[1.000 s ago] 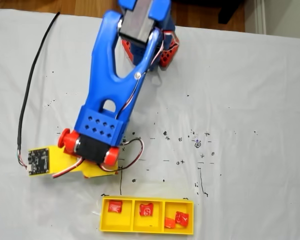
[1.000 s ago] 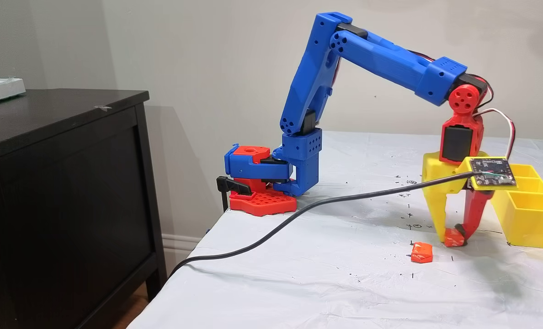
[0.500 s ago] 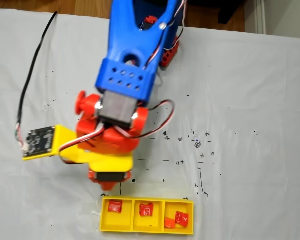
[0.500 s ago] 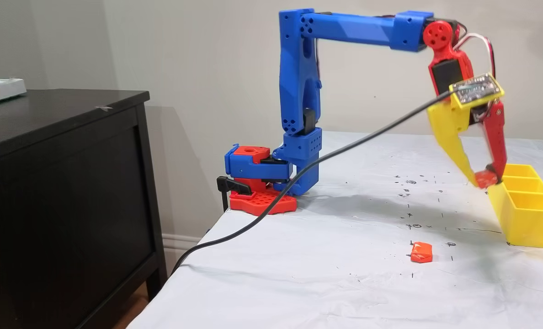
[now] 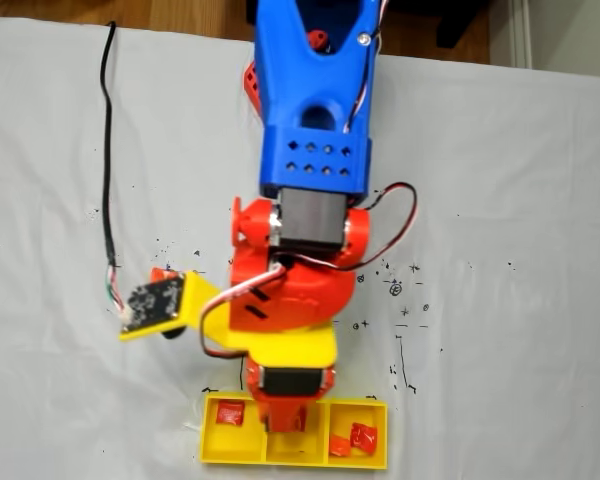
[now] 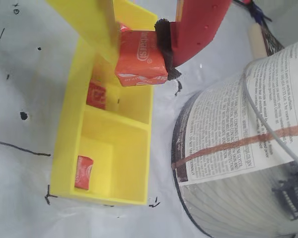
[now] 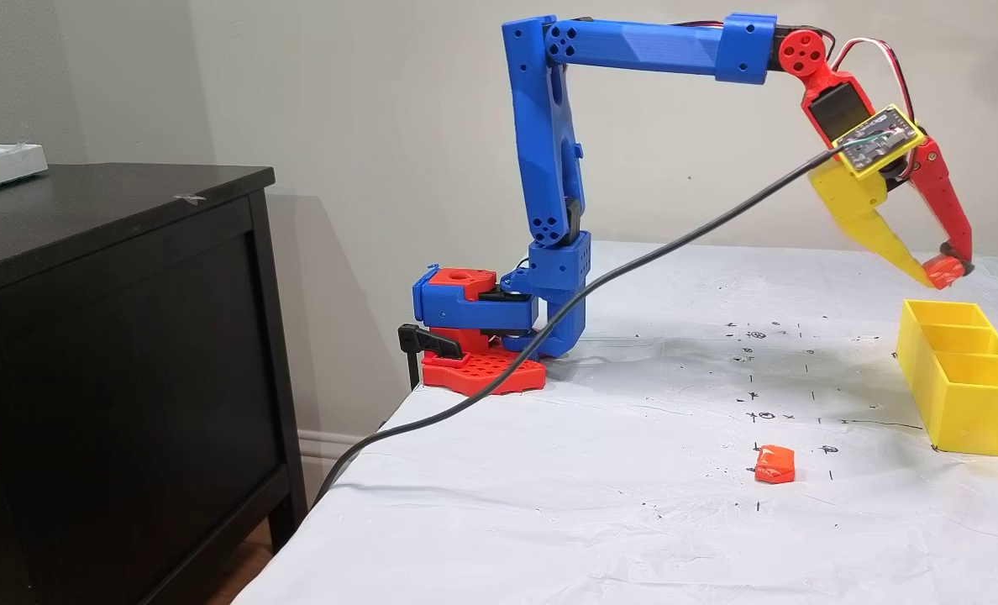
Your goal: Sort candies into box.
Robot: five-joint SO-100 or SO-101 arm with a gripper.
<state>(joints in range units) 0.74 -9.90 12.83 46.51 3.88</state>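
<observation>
Tool (image 7: 940, 273): two-finger, one finger yellow, one red, pinching an orange candy (image 6: 140, 58) between its tips; held in the air above the yellow box (image 7: 969, 403), clear of its rim, as a fixed view from the side shows. In the wrist view the tool (image 6: 139, 54) grips the sweet by two opposite sides, over the far end of the box (image 6: 67, 148).

Box: low yellow tray, three square compartments in a row, standing on the white counter (image 7: 633, 504) at its near-right edge in the side view.

Contents, in a fixed view from above: one red candy (image 5: 230, 412) in the left compartment; two candies in the right compartment, a red one (image 5: 363, 436) and an orange one (image 5: 340, 446) touching it. The middle compartment is partly hidden by the tool there. The wrist view shows a red candy in the nearest compartment (image 6: 83, 172) and another (image 6: 96, 95) in the next.

Loose item: one orange candy (image 7: 774, 464) lying on the counter, well apart from the box.

Other: blue arm (image 7: 549, 168); black cable (image 7: 549, 336) running to a small circuit board (image 7: 875, 141) on the wrist; black ink marks (image 7: 759, 415) on the counter cover; dark cabinet (image 7: 112, 336) beside the counter.
</observation>
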